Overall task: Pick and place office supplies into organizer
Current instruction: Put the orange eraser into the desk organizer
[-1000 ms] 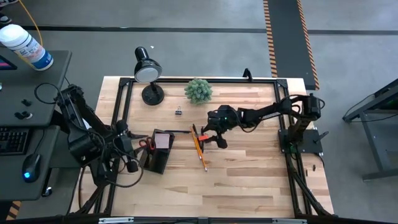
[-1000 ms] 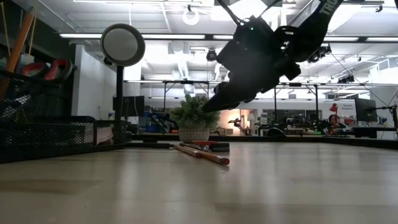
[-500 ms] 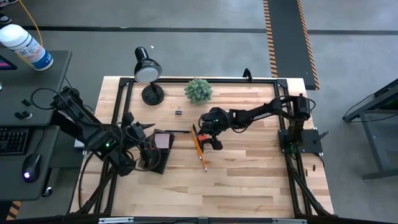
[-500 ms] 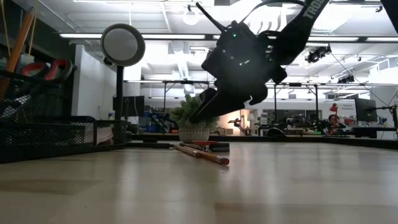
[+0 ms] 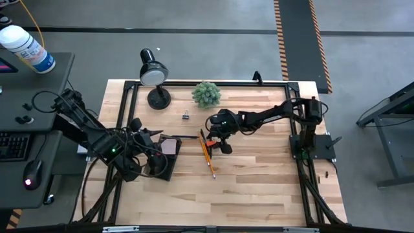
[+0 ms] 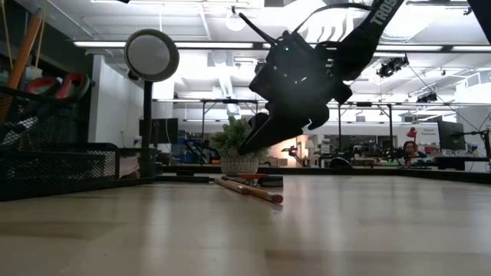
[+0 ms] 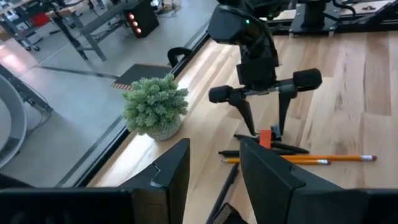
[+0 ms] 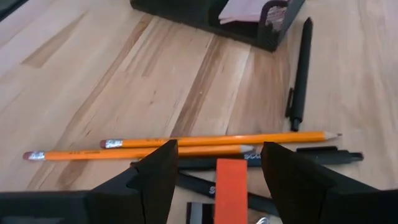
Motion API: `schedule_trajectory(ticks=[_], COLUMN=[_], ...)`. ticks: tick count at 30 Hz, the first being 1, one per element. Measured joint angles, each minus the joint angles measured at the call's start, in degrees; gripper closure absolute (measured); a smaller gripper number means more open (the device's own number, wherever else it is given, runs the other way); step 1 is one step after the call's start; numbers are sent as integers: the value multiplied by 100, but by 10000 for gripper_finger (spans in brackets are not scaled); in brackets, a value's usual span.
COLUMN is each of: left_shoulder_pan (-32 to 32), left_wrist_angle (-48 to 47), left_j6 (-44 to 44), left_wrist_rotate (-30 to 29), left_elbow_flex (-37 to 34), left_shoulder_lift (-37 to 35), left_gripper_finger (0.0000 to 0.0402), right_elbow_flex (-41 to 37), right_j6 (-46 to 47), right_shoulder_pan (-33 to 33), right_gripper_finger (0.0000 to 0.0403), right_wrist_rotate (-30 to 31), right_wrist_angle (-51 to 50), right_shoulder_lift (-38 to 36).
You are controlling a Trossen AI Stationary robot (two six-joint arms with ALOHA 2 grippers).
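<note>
white letters "TROS" on the right arm (image 6: 381,17), partly cut off

Yellow-orange pencils (image 8: 211,142), black pens (image 8: 300,68), pink sticky notes (image 8: 244,10), black organizer (image 8: 205,17).

**A robotics lab on an open workshop floor**

Beyond the table's (image 5: 259,188) far edge, the low view shows ceiling strip lights (image 6: 430,47), metal racks and benches. Hazard-striped tape (image 5: 283,39) crosses grey concrete; a keyboard (image 5: 16,144) and mouse (image 5: 32,173) occupy a neighbouring desk.

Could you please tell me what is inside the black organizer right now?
The organizer holds a pink sticky-note pad and red-handled scissors; its mesh walls hide anything lower.
</note>
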Motion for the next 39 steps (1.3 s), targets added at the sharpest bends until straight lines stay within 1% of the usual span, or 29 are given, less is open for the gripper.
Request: schedule_trajectory(ticks=[2,6,21,32,39], left_shoulder_pan=[-2,-2,-2,-2,-2], left_wrist_angle=[2,-2,-12,-16,-17], left_j6=[63,72,72,70,70], left_wrist_rotate=[-7,-5,-7,15,17], left_elbow_flex=[0,0,0,0,0], left_shoulder_lift=[-5,-5,-1,-1,-1], left_gripper_finger=[273,273,273,273,273], right_elbow_flex=[0,0,-4,-4,-4], right_j6=[0,-44,68,68,68], right_shoulder_pan=[4,2,9,9,9], right_gripper_finger=[183,183,185,243,256], right_wrist_rotate=[5,315,371,369,386], right_wrist_angle=[-22,-216,-124,-268,-326], right_shoulder_lift=[0,-2,302,302,302])
